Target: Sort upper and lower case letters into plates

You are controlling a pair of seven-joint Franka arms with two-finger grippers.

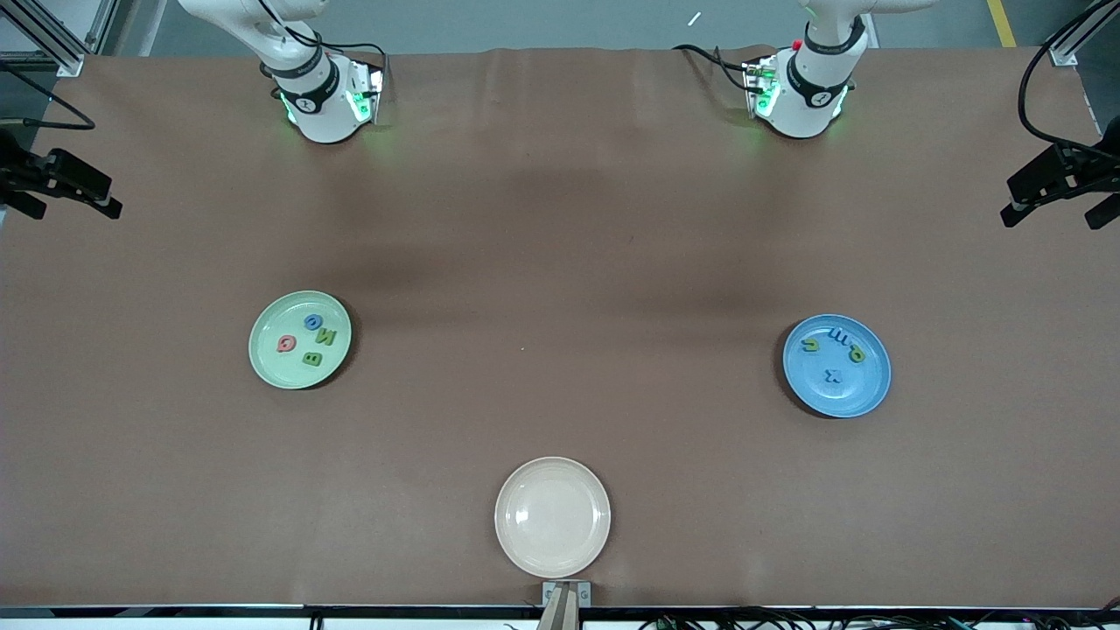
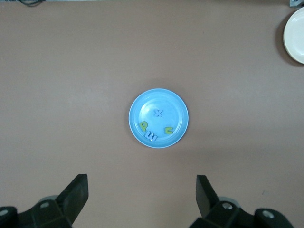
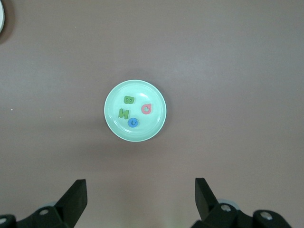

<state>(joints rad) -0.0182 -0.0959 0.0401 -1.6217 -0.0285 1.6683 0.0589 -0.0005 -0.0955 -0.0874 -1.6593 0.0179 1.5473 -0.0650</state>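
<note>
The pale green plate (image 1: 262, 354) lies toward the right arm's end of the table and holds several letters: a blue O (image 1: 313, 322), a green M (image 1: 325, 337), a pinkish G (image 1: 286, 343) and a green B (image 1: 311, 358). The blue plate (image 1: 868, 385) lies toward the left arm's end and holds a green letter (image 1: 811, 344), a blue m (image 1: 838, 335), a green p (image 1: 857, 354) and a blue x (image 1: 834, 377). My left gripper (image 2: 141, 180) is open and empty high over the blue plate (image 2: 176, 110). My right gripper (image 3: 140, 181) is open and empty high over the green plate (image 3: 137, 90).
An empty cream plate (image 1: 552, 516) lies nearest the front camera, midway between the two plates. My black grippers hang at the table's two ends (image 1: 61, 179) (image 1: 1059, 179). Both arm bases (image 1: 324, 105) (image 1: 801, 96) stand at the table's edge farthest from the front camera.
</note>
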